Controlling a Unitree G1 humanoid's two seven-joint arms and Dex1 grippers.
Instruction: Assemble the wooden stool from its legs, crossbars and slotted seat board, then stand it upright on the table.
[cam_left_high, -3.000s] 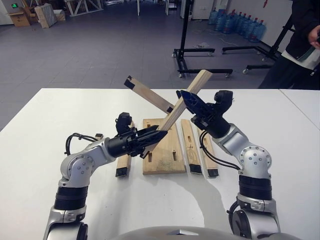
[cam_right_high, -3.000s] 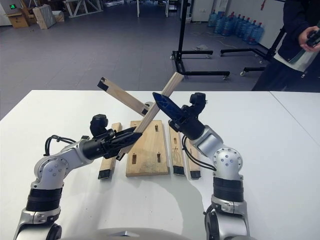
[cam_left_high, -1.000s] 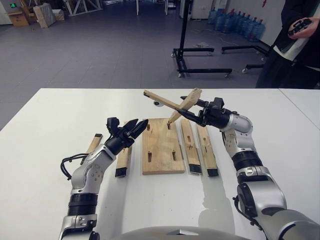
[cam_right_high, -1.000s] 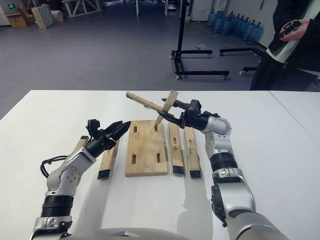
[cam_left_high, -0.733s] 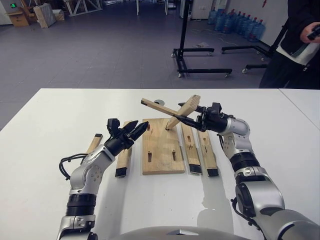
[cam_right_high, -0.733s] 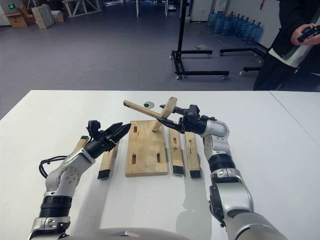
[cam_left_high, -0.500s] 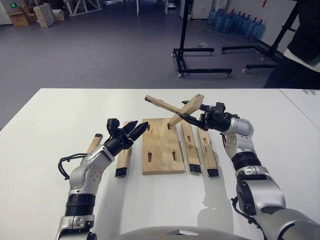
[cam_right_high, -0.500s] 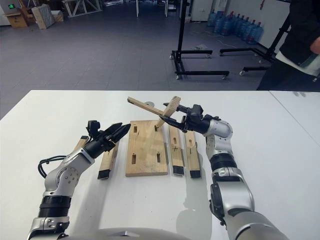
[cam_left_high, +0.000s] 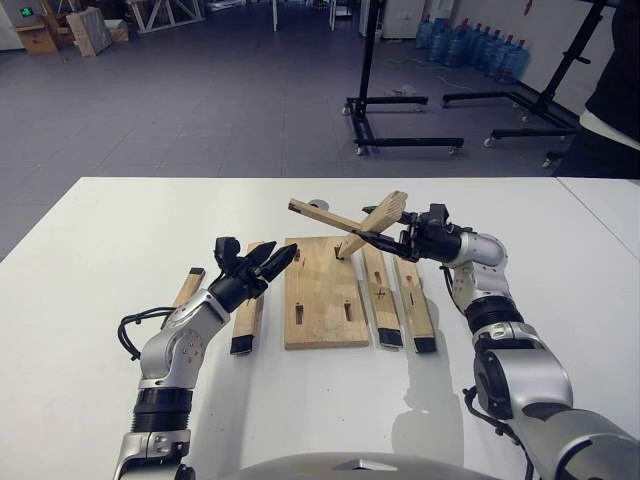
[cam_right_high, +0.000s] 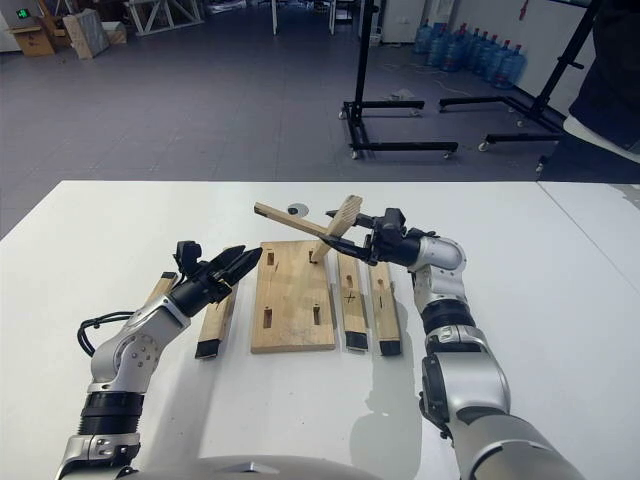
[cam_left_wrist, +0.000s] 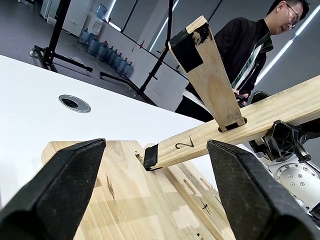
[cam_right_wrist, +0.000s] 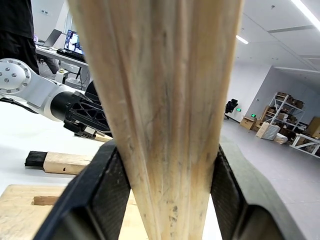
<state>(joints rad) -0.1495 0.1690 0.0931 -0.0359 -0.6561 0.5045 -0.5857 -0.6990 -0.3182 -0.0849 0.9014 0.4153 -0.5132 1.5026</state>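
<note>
Right gripper (cam_left_high: 368, 228): jaws clenched on the held leg (cam_left_high: 392, 206). In the right wrist view one finger (cam_right_wrist: 92, 197) presses on each flat side of the wood.

The held leg runs tilted through these jaws. Its upper end sticks out above them. Its black-capped lower end reaches down ahead of them to the seat board (cam_left_high: 322, 300), by the far slot on the right gripper's side. We cannot tell whether the end sits in the slot or only touches the board.

A crossbar (cam_left_high: 315, 212) passes through a slot in the held leg just ahead of the right jaws. It juts out raised above the far edge of the seat board, its free end black-capped.

Left gripper (cam_left_high: 280, 257): jaws released, spread wide, nothing between them. We note both fingers (cam_left_wrist: 55, 185) far apart in the left wrist view. Past the gap lie the seat board and the lower end of the held leg, well ahead of the tips and apart from them.

Directly below the left jaws a black-capped piece (cam_left_high: 246, 315) lies flat on the table (cam_left_high: 90, 240), just beside the seat board. A second piece (cam_left_high: 186, 288) lies behind these jaws, on the outer side of the arm.

Below and behind the right jaws two slotted pieces (cam_left_high: 381, 295) lie flat, side by side, the nearer one just beside the seat board.
</note>
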